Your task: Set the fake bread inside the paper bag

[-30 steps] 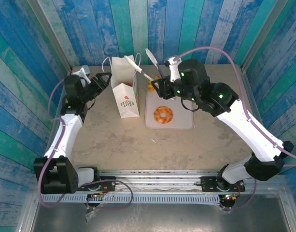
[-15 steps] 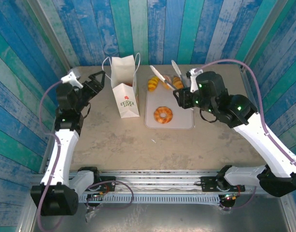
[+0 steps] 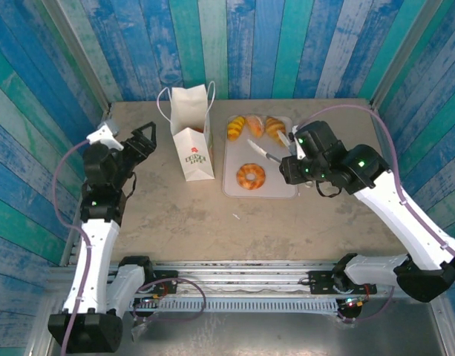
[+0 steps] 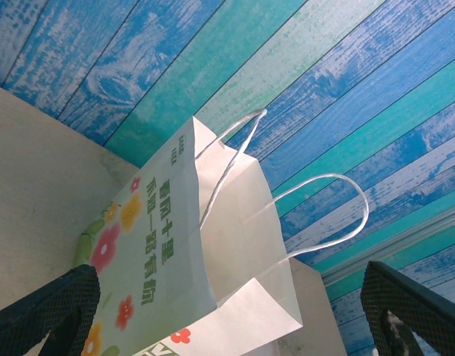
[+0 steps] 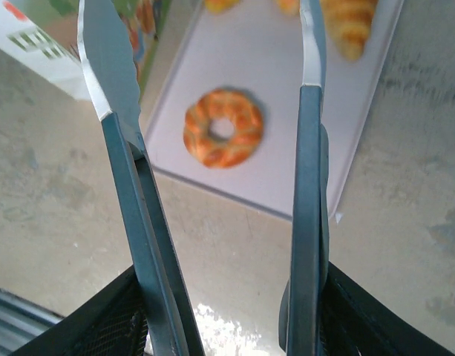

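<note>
The right gripper [image 3: 289, 165] has its dark, mesh-textured fingers [image 5: 119, 315] clamped on the handle end of a pair of thin metal tongs [image 5: 117, 104], whose two flat blades stand spread apart with scalloped tips. Seen from the right wrist, the blades frame a glossy ring doughnut [image 5: 223, 128], golden-orange with darker stripes, which lies alone on the near half of a pale, flat rectangular tray [image 5: 275, 81]; the tips hang above it without touching. At the far end of the tray, three striped croissants [image 3: 255, 126] sit close together in a row. Just left of the tray, the paper bag [image 3: 191, 122] stands upright on the table [image 3: 175, 215], tall, white and cord-handled, with a red logo, green lettering and flowers printed on one side. Beyond the bag, the left gripper [image 3: 142, 139] is held wide open and empty, pointing at the bag's side, so the bag stands between it and the tray. The table is a mottled beige, with a small white scrap [image 3: 237, 216] in front of the tray, and blue and turquoise plank walls [image 3: 249, 44] enclose it.
</note>
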`<control>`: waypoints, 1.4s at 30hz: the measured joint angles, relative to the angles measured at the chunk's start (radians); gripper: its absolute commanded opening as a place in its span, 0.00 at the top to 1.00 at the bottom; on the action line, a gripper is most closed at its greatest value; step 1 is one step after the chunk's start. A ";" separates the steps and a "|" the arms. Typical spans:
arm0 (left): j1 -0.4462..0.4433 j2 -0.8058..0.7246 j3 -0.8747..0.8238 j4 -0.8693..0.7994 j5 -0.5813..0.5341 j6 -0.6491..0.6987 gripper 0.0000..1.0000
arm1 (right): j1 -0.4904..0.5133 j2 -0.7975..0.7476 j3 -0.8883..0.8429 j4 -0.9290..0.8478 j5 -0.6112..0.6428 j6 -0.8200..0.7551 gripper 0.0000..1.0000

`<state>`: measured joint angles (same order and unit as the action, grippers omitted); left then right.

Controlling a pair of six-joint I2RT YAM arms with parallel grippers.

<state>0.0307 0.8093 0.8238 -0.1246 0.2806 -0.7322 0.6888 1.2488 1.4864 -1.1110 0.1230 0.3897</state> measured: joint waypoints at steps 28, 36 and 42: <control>0.000 -0.163 -0.161 -0.138 -0.170 0.156 0.06 | -0.127 0.517 0.247 -0.253 -0.124 -0.155 0.48; 0.000 -0.164 -0.161 -0.125 -0.167 0.156 0.06 | -0.127 0.623 0.331 -0.304 -0.122 -0.168 0.51; 0.000 -0.164 -0.161 -0.123 -0.167 0.156 0.06 | -0.127 0.657 0.349 -0.321 -0.121 -0.172 0.53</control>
<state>0.0307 0.6456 0.6624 -0.2478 0.1139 -0.5758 0.5613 1.9057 1.8351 -1.4322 0.0017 0.2173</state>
